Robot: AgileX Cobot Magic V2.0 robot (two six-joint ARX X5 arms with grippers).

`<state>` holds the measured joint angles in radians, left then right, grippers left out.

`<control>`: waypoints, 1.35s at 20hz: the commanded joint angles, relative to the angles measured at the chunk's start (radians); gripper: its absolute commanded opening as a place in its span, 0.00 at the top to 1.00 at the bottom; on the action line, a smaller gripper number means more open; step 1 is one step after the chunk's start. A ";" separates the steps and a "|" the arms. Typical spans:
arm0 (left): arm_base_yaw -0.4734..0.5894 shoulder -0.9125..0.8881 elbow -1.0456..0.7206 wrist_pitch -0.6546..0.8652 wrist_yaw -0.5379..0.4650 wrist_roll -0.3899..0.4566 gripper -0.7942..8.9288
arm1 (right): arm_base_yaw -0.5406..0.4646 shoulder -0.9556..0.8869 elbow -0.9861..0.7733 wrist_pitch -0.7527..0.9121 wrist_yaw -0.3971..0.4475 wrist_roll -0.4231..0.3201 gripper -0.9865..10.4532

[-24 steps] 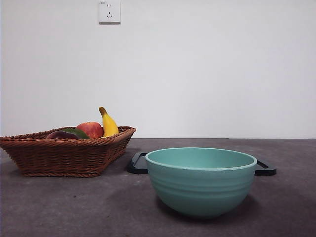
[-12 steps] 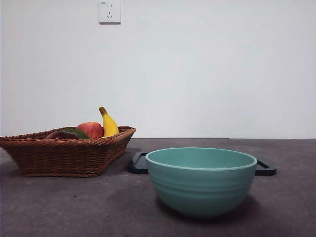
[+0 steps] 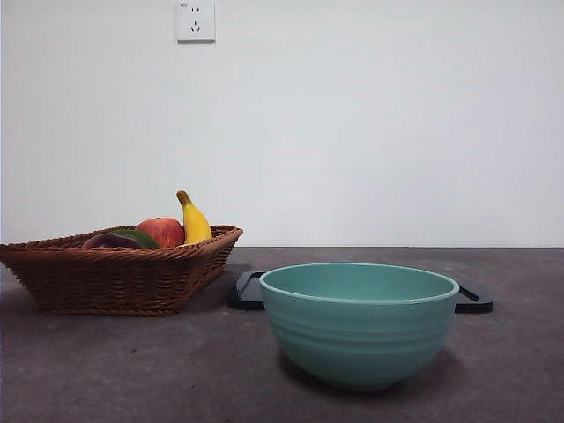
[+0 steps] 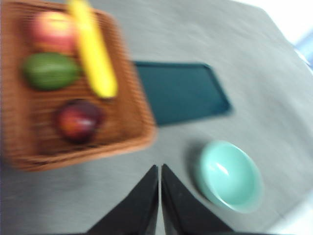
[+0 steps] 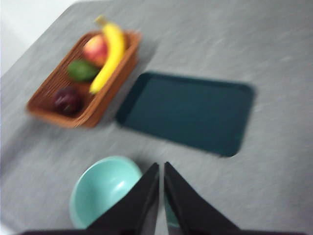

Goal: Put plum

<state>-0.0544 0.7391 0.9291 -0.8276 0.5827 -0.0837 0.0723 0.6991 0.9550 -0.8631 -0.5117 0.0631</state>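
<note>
Across the front view nothing on the table has shifted from a second ago: the wicker basket [image 3: 119, 269], the teal bowl [image 3: 359, 322] and the dark tray [image 3: 249, 291] behind it sit exactly as they did, and no arm has entered that view.

The plum [image 4: 77, 120] lies in the basket, at the end away from the apple [image 4: 51, 30], with the green fruit [image 4: 50, 71] between them and the banana [image 4: 93, 49] running alongside. It is untouched.

The left gripper [image 4: 160, 169] hangs high above the table, near the basket's edge, jaws pressed together and gripping nothing. The right gripper [image 5: 161, 166] is likewise clenched on nothing, high over the table between bowl and tray. Both wrist views are blurred, which suggests the arms are in motion, though I cannot tell in which direction.

Assessment: the task has not started in any practical sense. The left gripper sits closer to the plum and appears the likelier one to fetch it; its jaws must part before any descent. The destination is not stated; bowl and tray both stand free.
</note>
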 commanded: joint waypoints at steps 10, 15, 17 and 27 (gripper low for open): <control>-0.118 0.052 0.107 -0.202 0.080 0.170 0.91 | 0.235 0.117 0.109 -0.178 -0.046 -0.124 0.91; -0.118 0.052 0.107 -0.193 0.080 0.170 0.88 | 0.236 0.117 0.109 -0.178 -0.045 -0.124 0.90; -0.118 0.052 0.107 -0.194 0.080 0.170 0.81 | 0.236 0.117 0.109 -0.178 -0.045 -0.124 0.81; -0.118 0.053 0.107 -0.170 0.012 0.170 0.34 | 0.236 0.117 0.109 -0.178 -0.045 -0.123 0.54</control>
<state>-0.1688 0.7853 1.0134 -1.0092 0.6044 0.0696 0.3023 0.8104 1.0466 -1.0443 -0.5541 -0.0490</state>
